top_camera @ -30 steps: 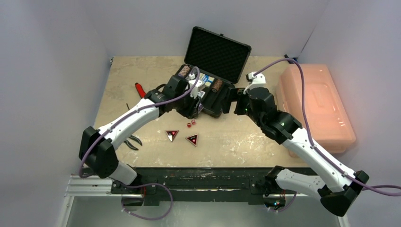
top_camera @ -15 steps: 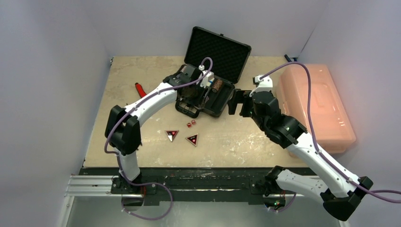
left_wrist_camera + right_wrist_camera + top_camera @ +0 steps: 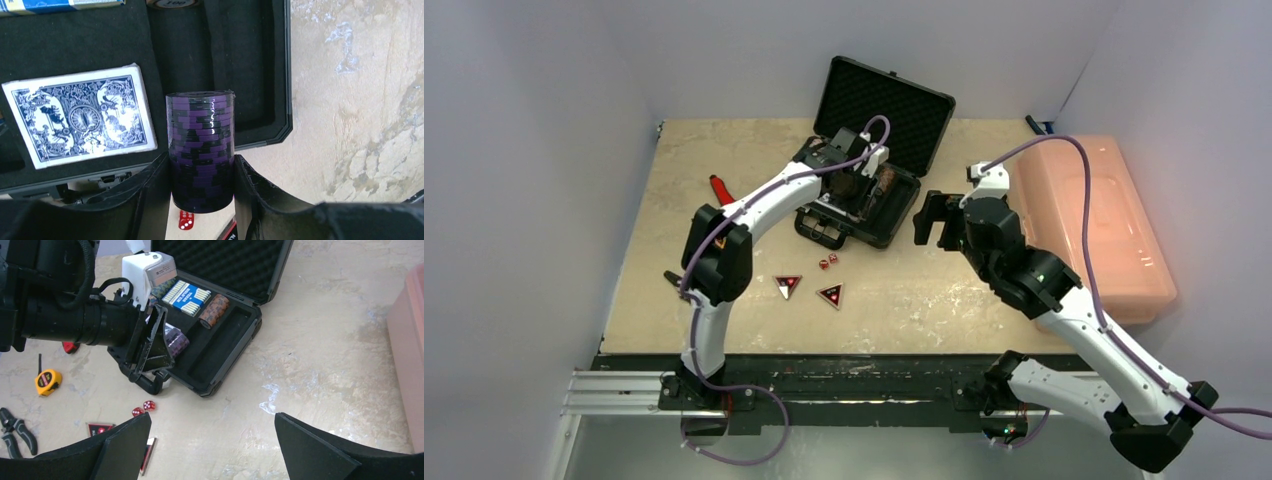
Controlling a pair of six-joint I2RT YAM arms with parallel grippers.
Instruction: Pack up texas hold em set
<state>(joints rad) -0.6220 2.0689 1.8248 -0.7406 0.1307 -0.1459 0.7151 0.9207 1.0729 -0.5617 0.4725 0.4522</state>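
Left wrist view: my left gripper [image 3: 201, 165] is closed partway around a purple chip stack [image 3: 201, 145], its black fingers [image 3: 150, 195] pressing both sides of the ridged, glossy cylinder striped purple and black. Past the stack lies the open briefcase [image 3: 260, 75], black hard shell with matte foam cut into long troughs; the trough just ahead of the stack is bare. Beside it on the foam rests a card deck [image 3: 82, 115] with an ornate blue-and-white back. From the right wrist, the lid [image 3: 225, 262] shows egg-crate foam, and a blue card box [image 3: 189, 297] carries white lettering that seems to read TEXAS HOLD'EM, next to a brown chip stack [image 3: 214, 308] lying on its side. My right gripper [image 3: 212, 416] hangs spread wide with nothing between its fingers, apart from the case over the mottled beige table [image 3: 325, 365]. Two red dice [image 3: 143, 408] and the triangular buttons [image 3: 100, 429] sit on the table near the case front. A yellow tape measure [image 3: 48, 381] and pliers [image 3: 15, 430] lie further left; the pink bin [image 3: 407, 340] stands at the right.
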